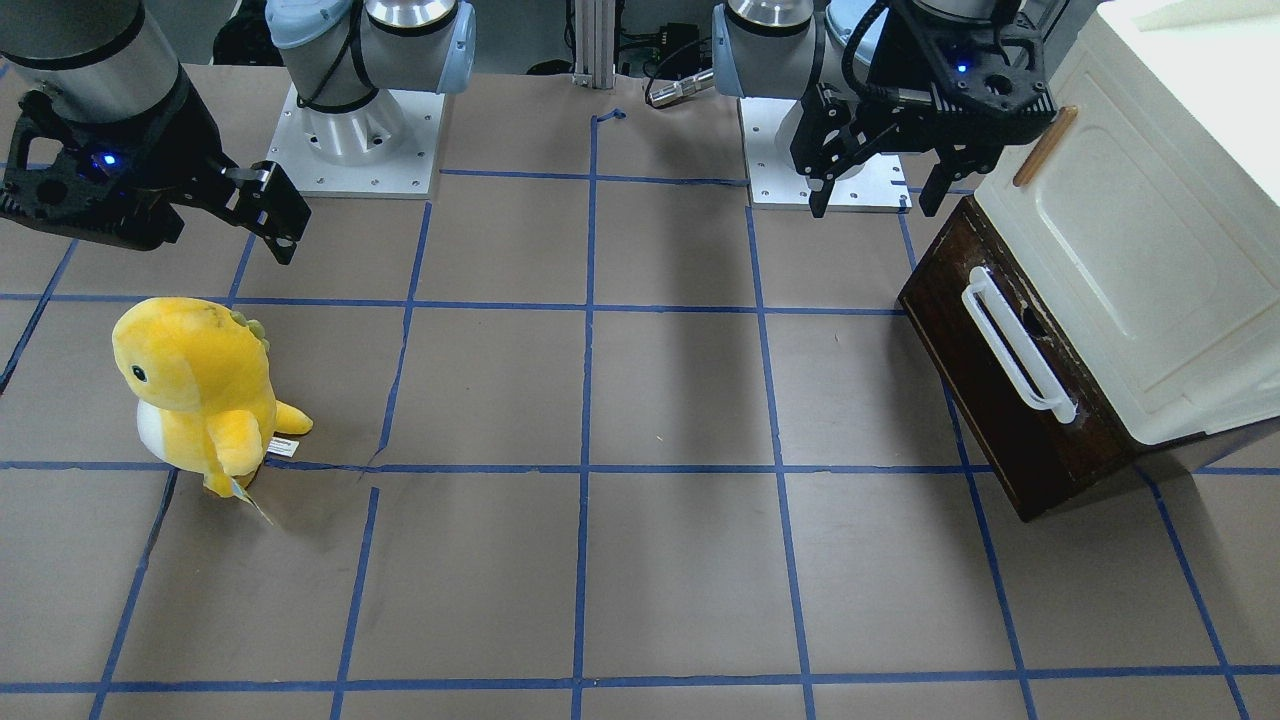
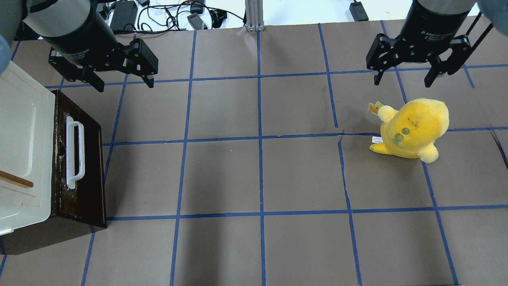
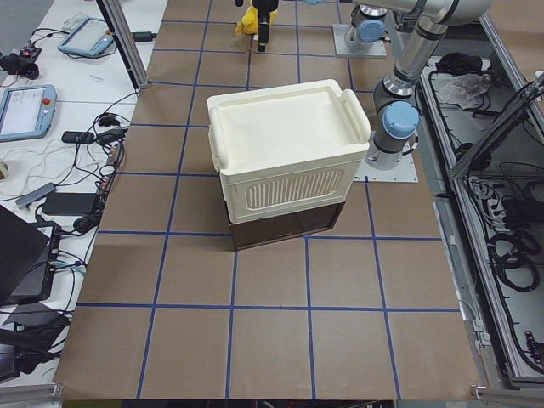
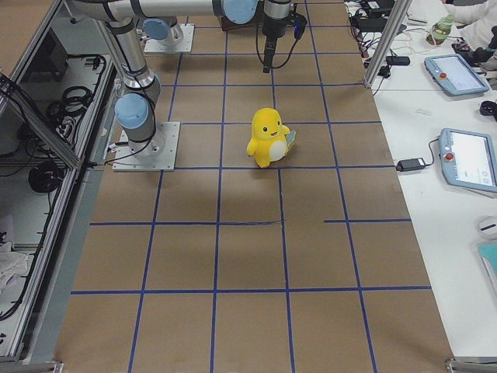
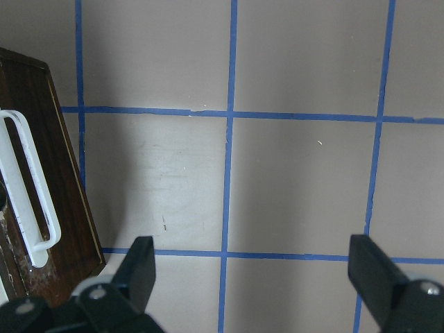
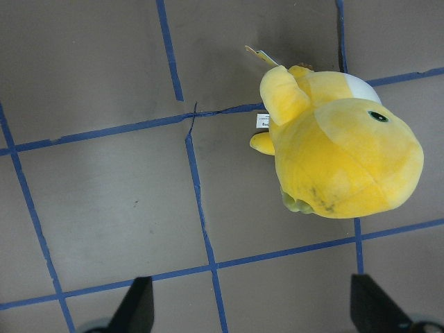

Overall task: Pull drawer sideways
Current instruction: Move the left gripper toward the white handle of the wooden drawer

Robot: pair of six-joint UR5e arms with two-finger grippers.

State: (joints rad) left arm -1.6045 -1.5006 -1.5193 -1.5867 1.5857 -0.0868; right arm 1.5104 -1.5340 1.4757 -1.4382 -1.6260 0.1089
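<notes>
The dark brown drawer [image 1: 1010,440] with its long white bar handle [image 1: 1008,340] sits under a cream cabinet; none of its inside shows. It also shows in the overhead view [image 2: 89,171] and the left wrist view [image 5: 48,139]. My left gripper [image 2: 125,85] is open and empty. It hangs above the table near the drawer's robot-side end, apart from the handle, and also shows in the front view [image 1: 872,208] and the left wrist view [image 5: 253,267]. My right gripper [image 2: 402,83] is open and empty, above the table behind a yellow plush.
The cream cabinet [image 2: 24,131] with a small tan handle [image 2: 16,180] stands on the drawer at the table's left end. A yellow plush dinosaur [image 2: 414,127] stands on the right half, below the right gripper [image 6: 250,305]. Blue tape lines grid the brown table [image 2: 258,174].
</notes>
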